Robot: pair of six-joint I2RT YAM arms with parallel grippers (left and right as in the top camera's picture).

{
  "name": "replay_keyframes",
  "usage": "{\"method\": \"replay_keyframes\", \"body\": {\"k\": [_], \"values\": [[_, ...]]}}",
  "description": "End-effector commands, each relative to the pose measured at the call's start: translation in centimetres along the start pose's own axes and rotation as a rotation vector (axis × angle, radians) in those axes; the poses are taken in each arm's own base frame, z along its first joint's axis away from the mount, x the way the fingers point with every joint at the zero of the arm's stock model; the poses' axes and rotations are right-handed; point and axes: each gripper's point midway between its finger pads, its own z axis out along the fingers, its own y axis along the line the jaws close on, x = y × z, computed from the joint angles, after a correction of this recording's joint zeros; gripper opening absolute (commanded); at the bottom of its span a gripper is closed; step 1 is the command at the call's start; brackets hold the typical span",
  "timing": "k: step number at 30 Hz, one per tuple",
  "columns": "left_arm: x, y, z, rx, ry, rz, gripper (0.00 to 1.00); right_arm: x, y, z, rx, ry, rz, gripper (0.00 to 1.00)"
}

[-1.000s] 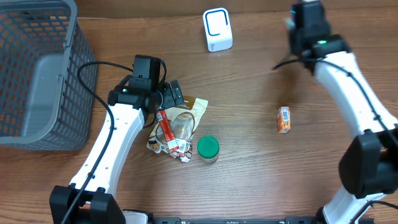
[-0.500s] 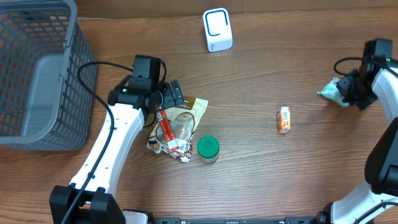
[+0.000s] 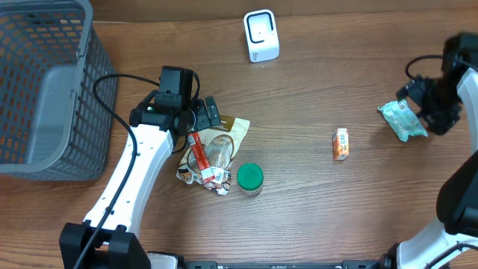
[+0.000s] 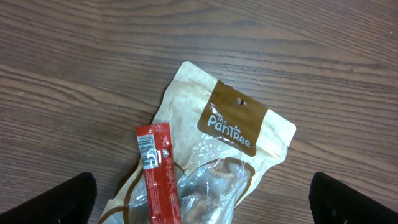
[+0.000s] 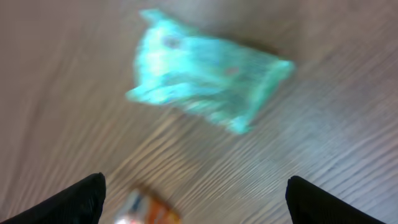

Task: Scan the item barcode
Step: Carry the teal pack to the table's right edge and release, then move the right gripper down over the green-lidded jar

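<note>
The white barcode scanner (image 3: 261, 35) stands at the back of the table. A teal packet (image 3: 402, 119) lies on the wood at the far right. My right gripper (image 3: 426, 104) hovers open just beside it, and the right wrist view shows the packet (image 5: 208, 78) blurred, free of the fingers. My left gripper (image 3: 203, 116) hangs open over a tan snack pouch (image 4: 230, 124) with a red stick pack (image 4: 158, 174) lying on it, holding nothing. A small orange item (image 3: 340, 143) lies mid-right.
A grey plastic basket (image 3: 45, 90) fills the back left corner. A green-lidded jar (image 3: 250, 178) sits beside the pouch pile. The table's right edge is close to the right arm.
The right arm swung from near the scanner to the far right with the teal packet, then opened and left it on the table. The left arm has not moved.
</note>
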Motion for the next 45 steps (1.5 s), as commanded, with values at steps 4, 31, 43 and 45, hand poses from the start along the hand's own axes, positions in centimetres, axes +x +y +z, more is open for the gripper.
{"method": "replay_keyframes", "body": {"k": [4, 31, 43, 45], "values": [[-0.8, -0.1, -0.7, 0.0, -0.031, 0.02, 1.0, 7.2, 6.6, -3.5, -0.086, 0.028, -0.325, 0.94], [-0.8, 0.0, -0.7, -0.001, -0.03, 0.02, 1.0, 36.4, 17.3, -2.8, -0.169, 0.0, -1.006, 1.0], [-0.8, 0.0, -0.7, -0.001, -0.03, 0.02, 1.0, 37.4, 16.7, 0.8, -0.055, 0.0, -1.03, 1.0], [-0.8, -0.1, -0.7, 0.0, -0.031, 0.02, 1.0, 37.4, 16.5, 1.6, -0.031, 0.008, -1.031, 1.0]]}}
